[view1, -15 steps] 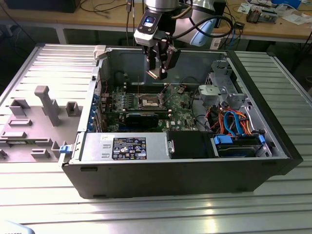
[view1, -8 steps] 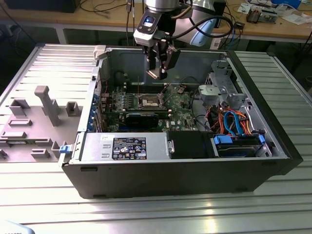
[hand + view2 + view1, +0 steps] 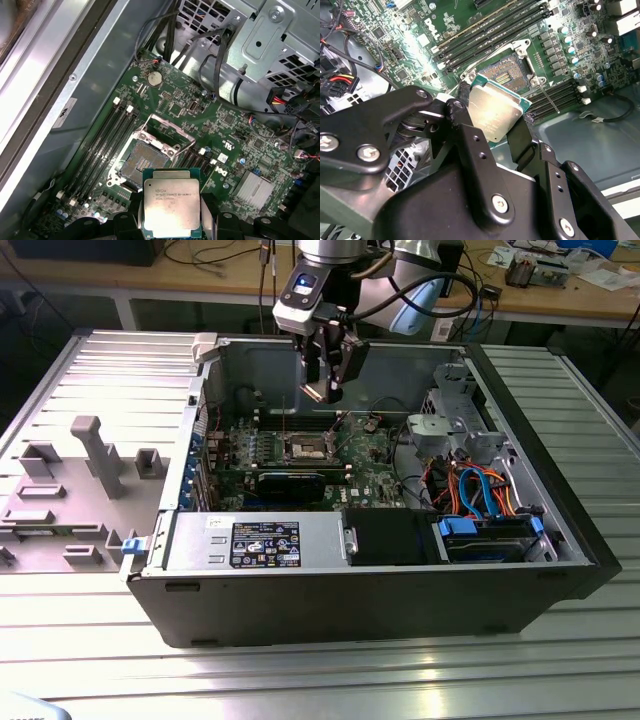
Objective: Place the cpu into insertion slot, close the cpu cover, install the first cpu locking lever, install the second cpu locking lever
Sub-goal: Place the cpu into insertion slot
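Over far side of case (image 3: 350, 590), I have cpu (image 3: 171, 207) pinched by its edges in gripper (image 3: 322, 390), underside free, above bare insertion slot (image 3: 142, 162); cpu cover (image 3: 172, 127) raised for access.

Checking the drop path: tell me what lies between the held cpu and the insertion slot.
Nothing: in both wrist views only open air separates the cpu from the insertion slot.

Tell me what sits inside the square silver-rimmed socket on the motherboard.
The square silver-rimmed socket holds its dark, bare contact field; no chip is seated. The silvery-tan square chip, clamped in the black gripper, hovers above it, hiding one socket edge.
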Tool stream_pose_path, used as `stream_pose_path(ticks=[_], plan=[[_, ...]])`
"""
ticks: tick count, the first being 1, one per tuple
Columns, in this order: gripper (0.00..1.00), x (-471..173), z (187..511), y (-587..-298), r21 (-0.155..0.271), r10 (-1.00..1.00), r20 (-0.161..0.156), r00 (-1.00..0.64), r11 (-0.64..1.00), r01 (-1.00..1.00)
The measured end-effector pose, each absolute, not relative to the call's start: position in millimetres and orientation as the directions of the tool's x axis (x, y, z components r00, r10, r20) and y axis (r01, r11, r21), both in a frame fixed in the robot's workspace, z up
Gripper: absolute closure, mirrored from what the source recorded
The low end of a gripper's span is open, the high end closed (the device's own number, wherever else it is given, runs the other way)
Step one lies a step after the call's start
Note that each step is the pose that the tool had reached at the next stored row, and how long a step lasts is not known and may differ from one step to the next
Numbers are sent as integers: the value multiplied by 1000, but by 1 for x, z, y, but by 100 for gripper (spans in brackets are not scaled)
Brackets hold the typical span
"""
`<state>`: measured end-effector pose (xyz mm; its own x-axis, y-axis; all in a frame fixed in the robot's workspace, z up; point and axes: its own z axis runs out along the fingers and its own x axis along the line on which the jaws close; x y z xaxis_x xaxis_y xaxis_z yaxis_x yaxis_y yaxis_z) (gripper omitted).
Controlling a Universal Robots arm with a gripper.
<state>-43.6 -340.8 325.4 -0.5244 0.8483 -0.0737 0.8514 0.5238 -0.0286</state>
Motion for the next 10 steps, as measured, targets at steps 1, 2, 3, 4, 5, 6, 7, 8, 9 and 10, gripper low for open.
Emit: stream_pose_path(ticks=[1, 2, 3, 4, 5, 6, 7, 8, 9, 10], plan=[[45, -44, 325, -341, -29, 849, -74, -523, 523, 852], [45, -44, 325, -341, -29, 850, -74, -522, 522, 853], [45, -44, 325, -341, -29, 851, -74, -521, 520, 854], [45, -44, 325, -341, -29, 851, -74, -519, 519, 854], [45, -44, 325, -341, -29, 852, -74, -518, 518, 855], [45, -44, 325, -341, -29, 852, -74, -518, 517, 856], [45, -44, 325, -341, -29, 853, -74, -516, 516, 856], [45, -44, 325, -341, -29, 854, -74, -516, 515, 857], [45, -44, 325, -341, -29, 855, -74, -514, 513, 858], [45, -44, 325, -341, -29, 856, -74, -512, 512, 859]])
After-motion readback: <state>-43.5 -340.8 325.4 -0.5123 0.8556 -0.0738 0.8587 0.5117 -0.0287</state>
